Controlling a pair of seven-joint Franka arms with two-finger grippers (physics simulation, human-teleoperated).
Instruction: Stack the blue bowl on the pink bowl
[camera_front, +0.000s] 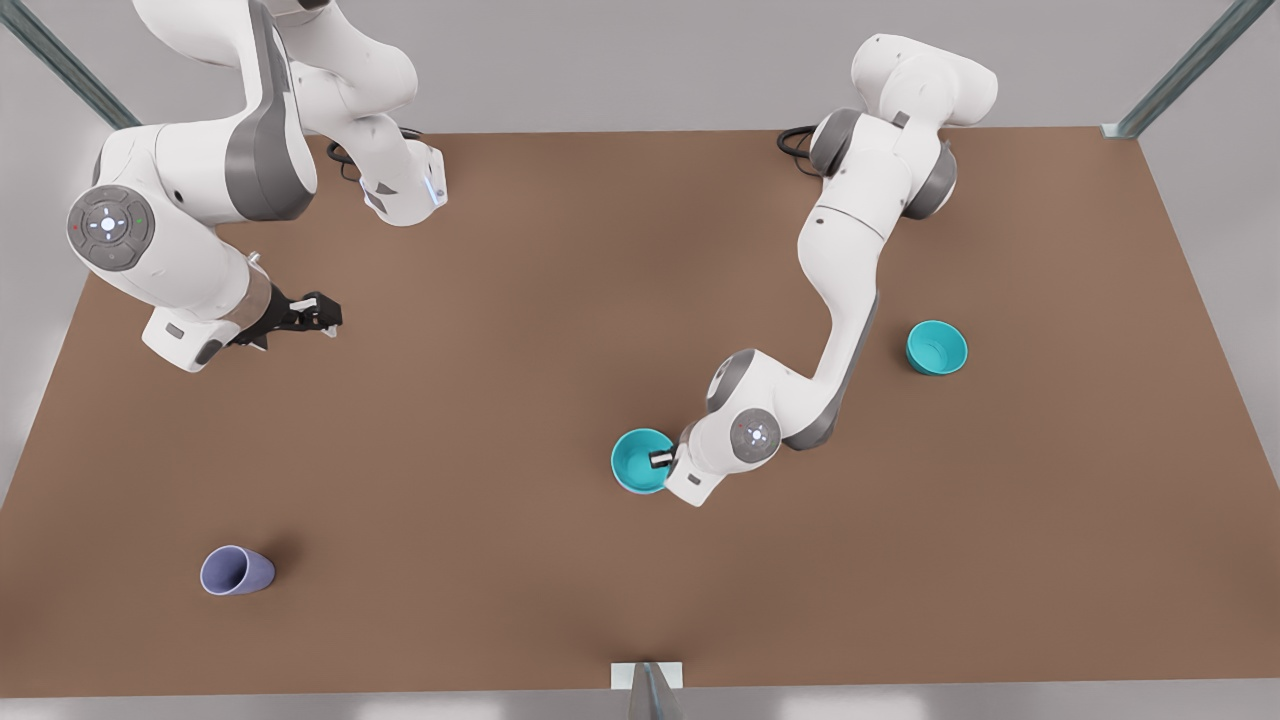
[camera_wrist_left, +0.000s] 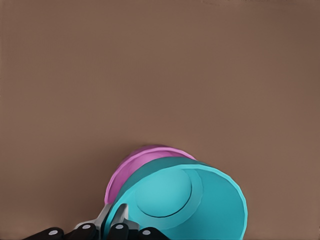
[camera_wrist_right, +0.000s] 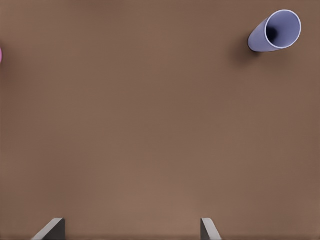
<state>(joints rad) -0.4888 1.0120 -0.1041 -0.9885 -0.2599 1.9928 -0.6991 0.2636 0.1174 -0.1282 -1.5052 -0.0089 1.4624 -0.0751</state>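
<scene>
Looks like the placing step: left hand (camera_wrist_left: 112, 227) pinches the blue bowl's (camera_wrist_left: 185, 200) rim, bowl already nested in the pink bowl (camera_wrist_left: 135, 167) mid-table, so next it just lets go and lifts; right hand (camera_front: 310, 318) waits open.

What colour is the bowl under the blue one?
Pink, seen best in the left wrist view.

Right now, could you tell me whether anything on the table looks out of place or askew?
Nothing looks odd: the lavender cup near the front view's left stands upright. The left hand holds the blue bowl in the pink bowl.
</scene>
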